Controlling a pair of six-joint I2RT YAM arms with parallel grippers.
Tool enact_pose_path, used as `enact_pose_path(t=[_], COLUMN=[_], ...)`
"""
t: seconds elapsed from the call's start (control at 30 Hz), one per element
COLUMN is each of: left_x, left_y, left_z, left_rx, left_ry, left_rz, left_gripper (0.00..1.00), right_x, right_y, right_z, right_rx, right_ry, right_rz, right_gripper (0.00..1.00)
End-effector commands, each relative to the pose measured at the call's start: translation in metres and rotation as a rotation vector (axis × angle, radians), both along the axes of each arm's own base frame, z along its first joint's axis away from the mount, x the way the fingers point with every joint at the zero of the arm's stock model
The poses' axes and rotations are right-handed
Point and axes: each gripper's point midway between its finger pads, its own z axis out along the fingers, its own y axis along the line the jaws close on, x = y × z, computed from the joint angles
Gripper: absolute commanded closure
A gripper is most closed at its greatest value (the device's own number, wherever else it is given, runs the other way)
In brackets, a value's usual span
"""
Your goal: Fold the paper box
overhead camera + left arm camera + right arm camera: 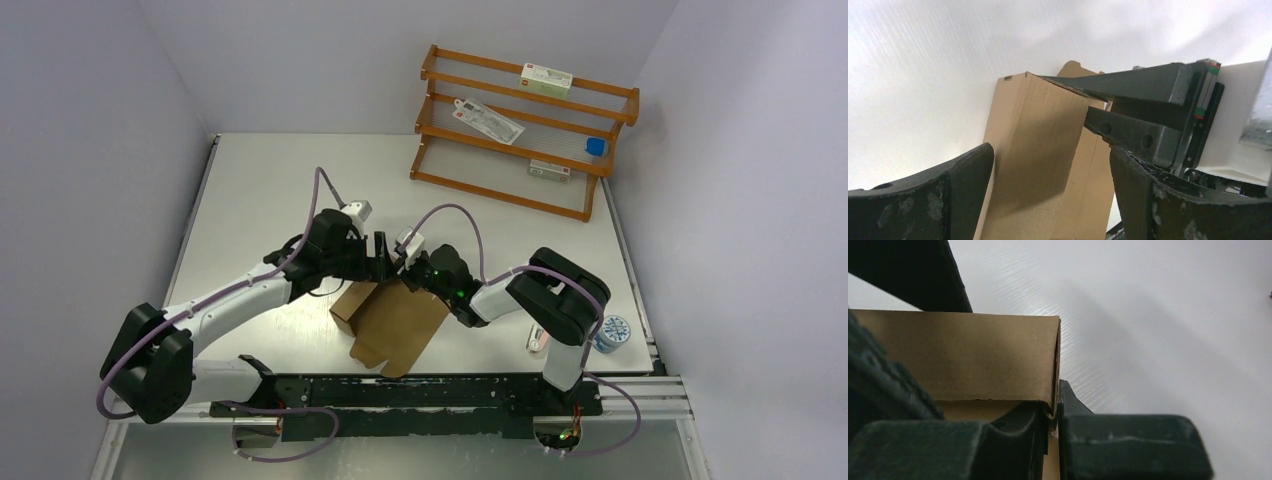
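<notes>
Two arms meet over the paper box (398,322), which sits on the tabletop (260,190) close to its near edge, just behind the black rail (420,392) that carries the arm bases. Walls close the tabletop on the left, back and right. White surface stretches behind and to the left of the box, and the wooden rack (520,125) stands well apart at the far right corner. A small blue-and-white round thing (610,333) lies near the right arm's base, apart from the box.

The box is plain brown cardboard, unprinted and partly raised. One tall panel stands up with a sharp vertical crease, a rounded tab shows behind its top, and a notched flap spreads toward the near edge.

The right fingers (1128,445) are clenched on the top edge of a cardboard panel, which passes down between them. The left fingers (963,190) are spread wide, one on each side of the standing panel; whether either touches it I cannot tell.
</notes>
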Motion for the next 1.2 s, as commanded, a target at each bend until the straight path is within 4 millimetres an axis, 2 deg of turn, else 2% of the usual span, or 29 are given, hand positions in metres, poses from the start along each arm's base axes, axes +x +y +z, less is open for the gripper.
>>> enact_pose_path(t=[0.0,0.1,0.23,0.37,0.5,0.73,0.9,1.0,1.17], left_x=[0.014,0.021,0.029,0.028,0.024,0.027,0.038,0.041,0.045], left_y=[0.012,0.019,0.028,0.032,0.035,0.027,0.017,0.013,0.012], left_z=[0.023,0.033,0.058,0.077,0.072,0.053,0.036,0.028,0.028], left_rx=[0.054,0.097,0.135,0.159,0.227,0.229,0.183,0.170,0.144], left_ry=[-0.072,-0.103,-0.158,-0.189,-0.154,-0.088,-0.080,-0.075,-0.094], left_rz=[0.046,0.066,0.090,0.070,0.023,0.026,0.074,0.090,0.118], left_gripper=[0.09,0.07,0.04,0.03,0.03,0.04,0.05,0.06,0.11], right_x=[0.003,-0.002,-0.006,-0.010,-0.011,-0.015,-0.022,-0.033,-0.041], right_y=[0.002,0.001,-0.008,-0.018,-0.036,-0.072,-0.094,-0.091,-0.082], right_z=[0.016,0.021,0.023,0.022,0.029,0.058,0.061,0.056,0.053], right_rx=[0.030,0.032,0.035,0.020,0.032,0.115,0.217,0.263,0.327], right_ry=[-0.025,-0.005,0.035,0.091,0.168,0.216,0.244,0.293,0.343], right_rz=[-0.007,0.003,-0.026,-0.071,-0.177,-0.325,-0.417,-0.385,-0.340], right_gripper=[0.87,0.73,0.49,0.36,0.27,0.21,0.21,0.22,0.23])
